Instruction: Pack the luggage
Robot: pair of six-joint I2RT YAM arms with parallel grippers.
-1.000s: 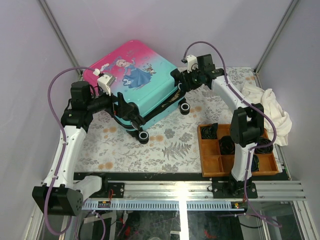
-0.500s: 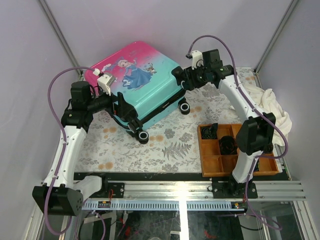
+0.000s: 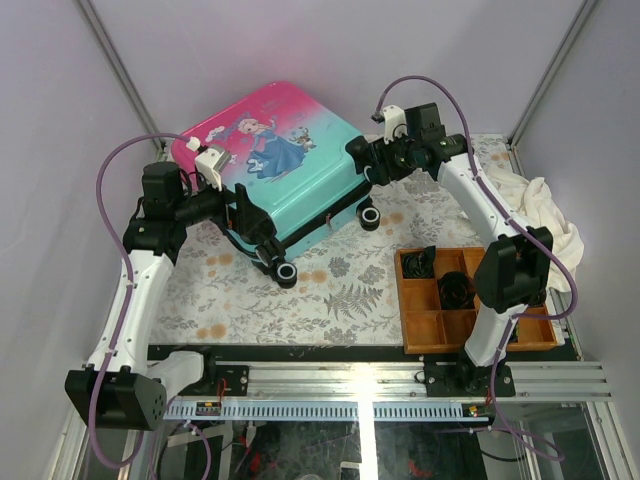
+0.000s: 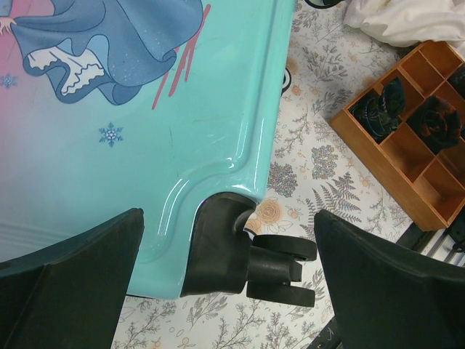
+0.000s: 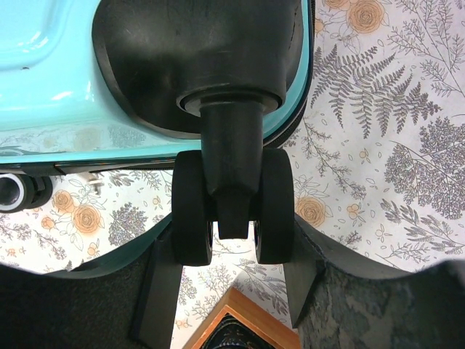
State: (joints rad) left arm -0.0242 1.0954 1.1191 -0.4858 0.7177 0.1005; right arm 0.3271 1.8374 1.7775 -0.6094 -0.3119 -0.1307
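Place: we take this for a robot lab test cell.
Signs: we see plain lilac walls (image 3: pixel 330 40) and an aluminium rail (image 3: pixel 380 375).

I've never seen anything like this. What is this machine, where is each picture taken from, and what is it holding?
These are two robot arms bolted at the near edge of a table with a floral cover. The wide picture looks down from above and behind them; the other two come from a camera on each wrist. On the table are a closed child's suitcase with a princess print, a wooden compartment tray holding black items, and a crumpled white cloth. The left arm is at the suitcase's near corner, jaws wide open, holding nothing. The right arm has its jaws astride a twin wheel at another corner; whether they pinch it, I cannot tell.
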